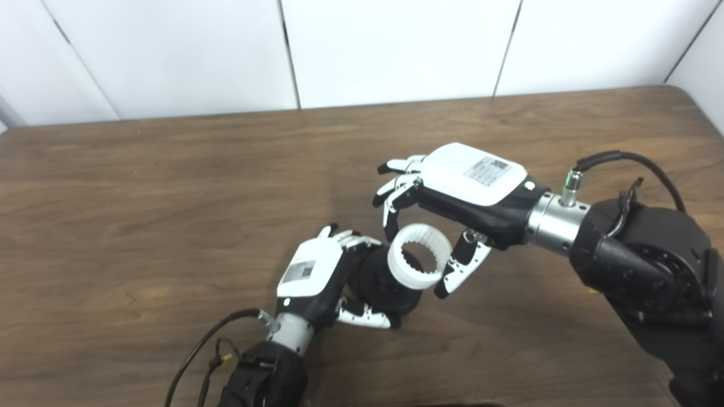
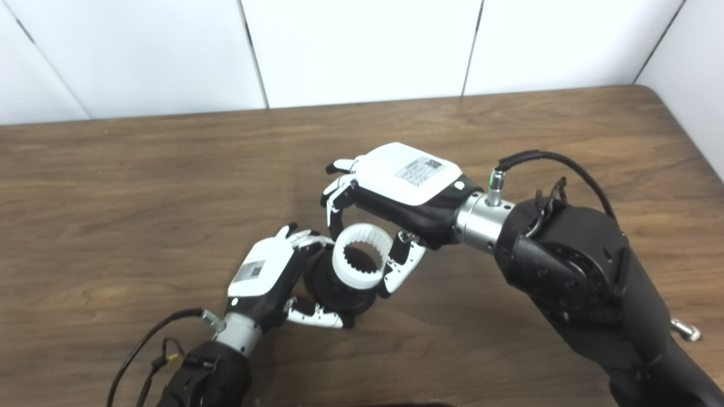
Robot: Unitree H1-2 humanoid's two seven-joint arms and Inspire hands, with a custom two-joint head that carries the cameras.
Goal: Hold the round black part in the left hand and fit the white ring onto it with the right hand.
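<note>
A brown wooden table point(image 1: 141, 226) stands against white wall panels point(image 1: 396, 51). Above it the left hand point(image 1: 314, 277) grips the round black part point(image 1: 379, 282); the right hand point(image 1: 452, 192) pinches the white ring point(image 1: 419, 257) against it, perhaps partly seated.

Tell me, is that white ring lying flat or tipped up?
Tipped up only a little. The white ring is slightly tilted over the round black part, its toothed hole facing the camera, pinched by the right hand.

A brown wooden table point(image 1: 141, 186) stands against white panelled walls point(image 1: 396, 51).
</note>
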